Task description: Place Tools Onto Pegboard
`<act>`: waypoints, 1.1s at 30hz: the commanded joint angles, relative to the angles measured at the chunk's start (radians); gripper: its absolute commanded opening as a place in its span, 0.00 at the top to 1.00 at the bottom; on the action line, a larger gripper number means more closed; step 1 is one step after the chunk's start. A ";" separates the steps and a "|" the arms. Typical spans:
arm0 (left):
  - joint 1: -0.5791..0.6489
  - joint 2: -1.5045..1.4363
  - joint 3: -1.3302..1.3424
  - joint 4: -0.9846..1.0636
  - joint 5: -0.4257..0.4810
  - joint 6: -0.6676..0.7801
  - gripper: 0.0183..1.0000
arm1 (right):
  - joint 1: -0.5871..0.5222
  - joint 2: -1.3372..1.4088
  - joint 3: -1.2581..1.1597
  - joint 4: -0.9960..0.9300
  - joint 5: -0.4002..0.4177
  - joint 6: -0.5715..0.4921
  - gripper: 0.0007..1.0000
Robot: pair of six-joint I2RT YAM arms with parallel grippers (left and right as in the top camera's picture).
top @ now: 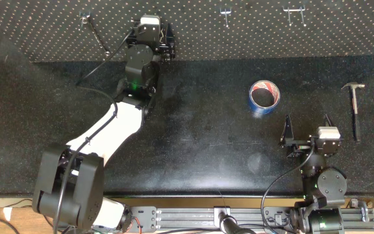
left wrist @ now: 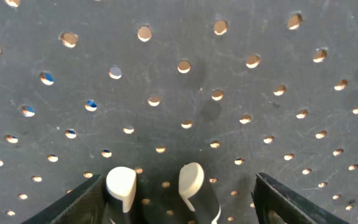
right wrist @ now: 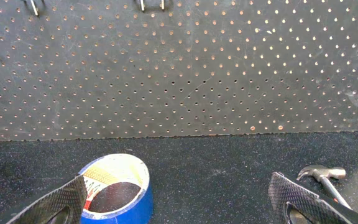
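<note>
Hammer (top: 354, 107) and blue tape roll (top: 263, 96) lay flat on the black table (top: 200, 123) just beyond your right gripper (top: 307, 125), which sat spread wide and empty, seemingly parked. Farther off, your left gripper (left wrist: 179, 179) was spread against the pegboard (top: 252, 32), its fingers clear of a black, pale-tipped tool (left wrist: 191, 180), likely being hung. Bare hooks (top: 224, 13) sat farther along the board.

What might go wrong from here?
The left pincer hangs open close to the pegboard, with a white-tipped tool between its fingers; backing away carelessly might knock that tool down. The hammer lies flat on the table, so the right pincer might slip on its thin handle.
</note>
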 commanded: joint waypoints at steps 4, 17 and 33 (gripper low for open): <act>0.009 -0.093 0.026 -0.136 -0.018 0.006 0.00 | -0.003 -0.007 -0.005 -0.003 0.009 0.008 0.04; 0.161 -0.850 -0.309 -0.625 0.261 0.002 0.00 | -0.003 -0.007 -0.005 -0.003 0.009 0.008 0.04; 0.274 -1.671 -0.905 -0.628 0.294 0.006 0.00 | -0.003 -0.007 -0.005 -0.003 0.009 0.008 0.04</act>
